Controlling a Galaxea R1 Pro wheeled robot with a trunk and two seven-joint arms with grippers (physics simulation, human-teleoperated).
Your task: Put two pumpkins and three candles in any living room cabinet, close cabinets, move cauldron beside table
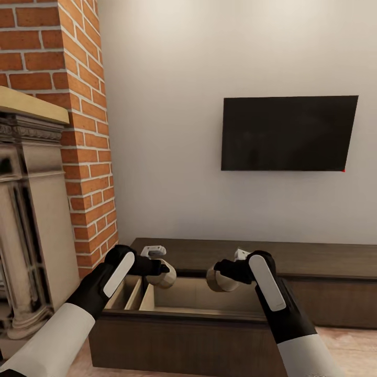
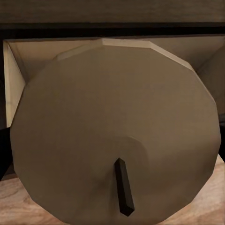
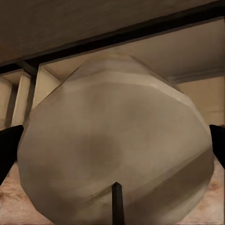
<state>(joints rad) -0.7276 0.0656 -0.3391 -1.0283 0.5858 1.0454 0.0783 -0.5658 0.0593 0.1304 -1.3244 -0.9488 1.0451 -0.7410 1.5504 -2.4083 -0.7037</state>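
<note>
Two tan candles hang over the open drawer (image 1: 209, 306) of the long dark-brown cabinet (image 1: 314, 262). My left gripper (image 1: 159, 272) is shut on one candle (image 1: 162, 279), which looms large with its dark wick in the left wrist view (image 2: 117, 136). Across from it, my right gripper (image 1: 217, 276) is shut on the other candle (image 1: 219, 283), seen close up (image 3: 117, 150) with black fingertips (image 3: 8, 145) at either side. Both candles are held above the pale wooden inside of the drawer, apart from each other. The pumpkins, cauldron and table are out of view.
A brick chimney (image 1: 84, 131) and stone fireplace surround (image 1: 31, 220) stand at the left, close to the cabinet's end. A black television (image 1: 288, 133) hangs on the white wall above the cabinet. A divider (image 1: 139, 293) splits the drawer's left part.
</note>
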